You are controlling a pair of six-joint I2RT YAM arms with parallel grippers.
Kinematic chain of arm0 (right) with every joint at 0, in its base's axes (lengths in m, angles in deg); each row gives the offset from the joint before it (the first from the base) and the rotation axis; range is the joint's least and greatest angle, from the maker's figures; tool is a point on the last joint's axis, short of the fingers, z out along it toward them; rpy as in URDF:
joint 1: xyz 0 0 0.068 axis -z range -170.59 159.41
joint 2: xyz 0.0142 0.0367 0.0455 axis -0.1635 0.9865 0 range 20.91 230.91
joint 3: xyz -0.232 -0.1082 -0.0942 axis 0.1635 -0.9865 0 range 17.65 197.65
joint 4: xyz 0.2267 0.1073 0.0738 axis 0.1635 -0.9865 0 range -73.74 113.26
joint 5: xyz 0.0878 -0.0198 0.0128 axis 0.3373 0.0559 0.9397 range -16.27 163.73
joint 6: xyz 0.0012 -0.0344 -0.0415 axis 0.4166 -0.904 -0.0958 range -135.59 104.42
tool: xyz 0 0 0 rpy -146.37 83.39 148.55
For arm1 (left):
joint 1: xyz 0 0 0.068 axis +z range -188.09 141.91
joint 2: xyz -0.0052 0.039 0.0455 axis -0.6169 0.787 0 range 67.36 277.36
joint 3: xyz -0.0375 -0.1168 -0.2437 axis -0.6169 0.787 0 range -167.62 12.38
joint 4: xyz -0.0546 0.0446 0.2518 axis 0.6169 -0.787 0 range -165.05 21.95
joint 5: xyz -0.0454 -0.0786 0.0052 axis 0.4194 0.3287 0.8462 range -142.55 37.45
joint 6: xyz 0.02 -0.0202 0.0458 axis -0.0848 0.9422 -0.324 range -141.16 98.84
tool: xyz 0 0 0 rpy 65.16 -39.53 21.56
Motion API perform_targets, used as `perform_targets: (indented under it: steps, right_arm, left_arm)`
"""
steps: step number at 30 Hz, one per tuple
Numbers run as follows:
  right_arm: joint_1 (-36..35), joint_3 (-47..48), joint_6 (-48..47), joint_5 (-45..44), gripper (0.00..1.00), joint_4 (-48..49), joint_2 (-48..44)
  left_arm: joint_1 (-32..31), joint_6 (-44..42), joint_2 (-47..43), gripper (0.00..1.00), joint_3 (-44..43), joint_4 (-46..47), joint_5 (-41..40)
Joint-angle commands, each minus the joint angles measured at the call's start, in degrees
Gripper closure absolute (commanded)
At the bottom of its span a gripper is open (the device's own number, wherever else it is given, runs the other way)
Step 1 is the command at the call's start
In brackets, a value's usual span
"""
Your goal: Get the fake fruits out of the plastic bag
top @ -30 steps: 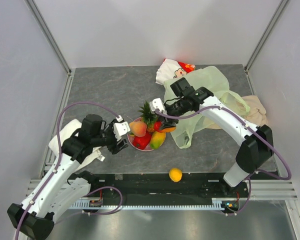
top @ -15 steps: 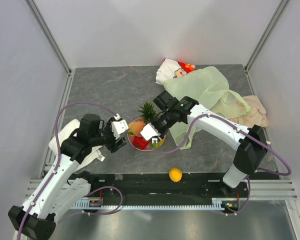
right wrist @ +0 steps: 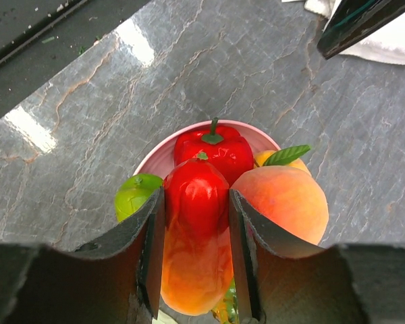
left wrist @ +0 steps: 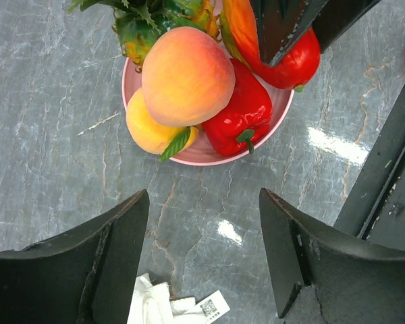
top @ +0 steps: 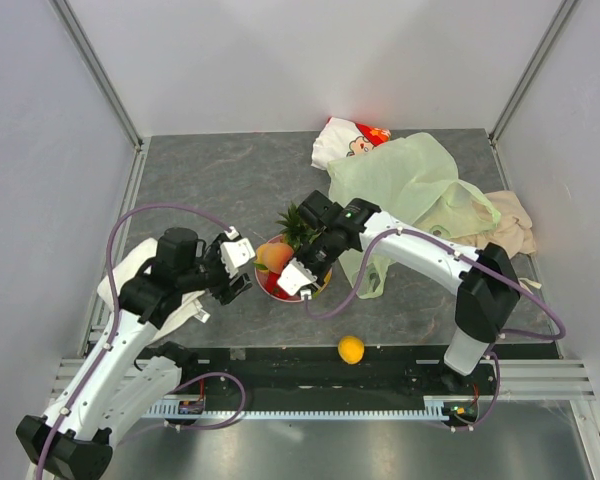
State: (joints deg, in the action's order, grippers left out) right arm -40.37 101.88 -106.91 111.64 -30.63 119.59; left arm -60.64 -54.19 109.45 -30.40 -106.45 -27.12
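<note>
My right gripper [top: 300, 278] is shut on a red-and-orange mango [right wrist: 197, 243] and holds it over the pink plate [right wrist: 159, 156]. The plate holds a red pepper [right wrist: 213, 148], a peach [right wrist: 285, 200], a yellow fruit with a leaf [right wrist: 282, 159] and a green fruit [right wrist: 133, 196]. A pineapple [top: 297, 224] stands at the plate's far edge. My left gripper [top: 244, 274] is open and empty just left of the plate [left wrist: 204, 152], with the peach [left wrist: 187, 74] and the pepper [left wrist: 246, 113] ahead of it. The pale-green plastic bag [top: 418, 190] lies crumpled to the right. An orange [top: 351, 349] sits alone near the front edge.
A white-and-red printed pouch [top: 346, 140] lies at the back behind the bag. A beige cloth [top: 512, 220] lies at the far right. A white cloth with a tag [left wrist: 167, 302] lies under my left gripper. A black rail [top: 310, 362] runs along the front edge.
My right gripper has carried the mango left and forward from beside the bag to over the plate. The bag has settled flatter. My left arm has hardly moved.
</note>
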Motion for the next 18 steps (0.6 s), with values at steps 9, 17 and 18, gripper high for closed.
perform_targets:
  steps: [9, 17, 18]
  right_arm:
    - [-0.41, -1.52, -2.62, 0.23, 0.46, 0.89, 0.91]
    - [-0.32, -2.05, -3.33, -0.12, 0.36, 1.33, 0.73]
    - [-0.32, -2.13, -3.15, -0.12, 0.36, 1.24, 0.64]
  left_arm:
    - [0.75, 2.10, 0.19, 0.26, -1.95, 1.83, 0.14]
    - [1.01, 2.36, 0.80, 0.26, -2.22, 1.92, 0.50]
    - [1.10, 2.36, 0.72, 0.26, -2.22, 1.92, 0.50]
